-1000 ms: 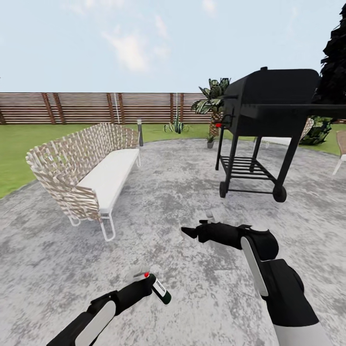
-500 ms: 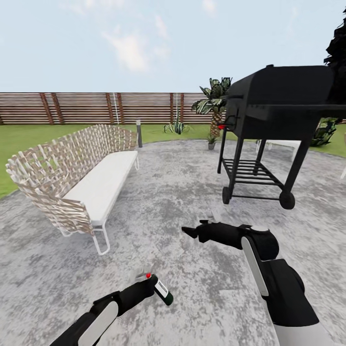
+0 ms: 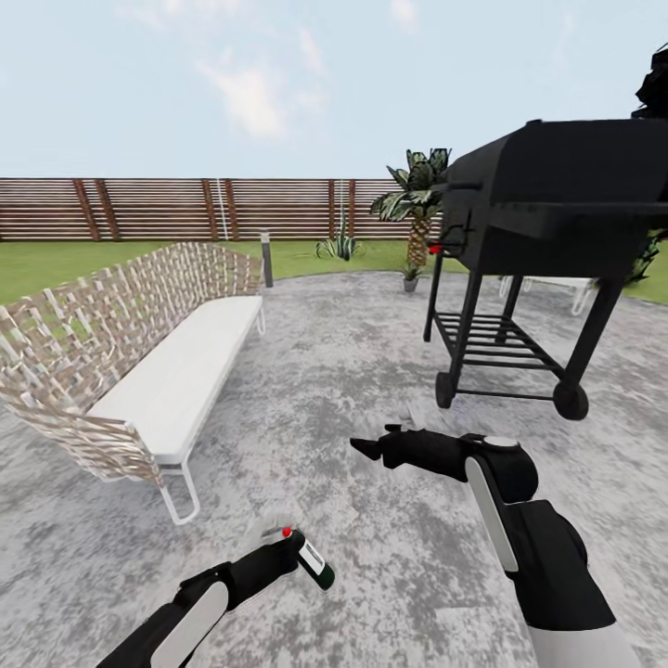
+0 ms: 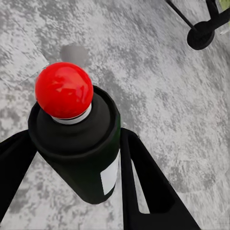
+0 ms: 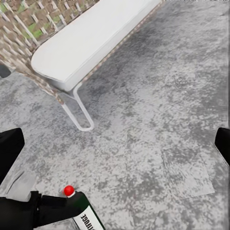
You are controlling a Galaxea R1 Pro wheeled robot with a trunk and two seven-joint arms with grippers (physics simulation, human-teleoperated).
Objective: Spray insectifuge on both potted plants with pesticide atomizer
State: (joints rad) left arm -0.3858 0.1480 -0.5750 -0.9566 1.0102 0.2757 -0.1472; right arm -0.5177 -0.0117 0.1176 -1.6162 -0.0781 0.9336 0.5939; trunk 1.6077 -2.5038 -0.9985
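My left gripper (image 3: 289, 553) is low at the front, shut on the pesticide atomizer (image 3: 313, 565), a dark green bottle with a white label and a red tip. In the left wrist view the atomizer (image 4: 79, 153) sits between both black fingers (image 4: 143, 182). The right wrist view looks down on the atomizer (image 5: 85, 216) over the paving. My right gripper (image 3: 369, 449) hovers open above the paving, with its fingers (image 5: 9, 148) far apart and nothing between them. One small potted plant (image 3: 409, 275) stands far off at the paving's edge, by the palm's foot in the garden.
A woven bench with a white cushion (image 3: 176, 371) stands left. A black wheeled grill (image 3: 547, 223) stands right. Behind lie lawn (image 3: 56, 260), a short lamp post (image 3: 267, 258), a spiky clump (image 3: 339, 246), a palm (image 3: 417, 199) and the slat fence (image 3: 186, 209). Grey paving (image 3: 353, 353) runs between bench and grill.
The whole view has advanced: bench and grill now look nearer and larger, spreading toward the picture's sides. Both arms keep the same pose, the atomizer still held.
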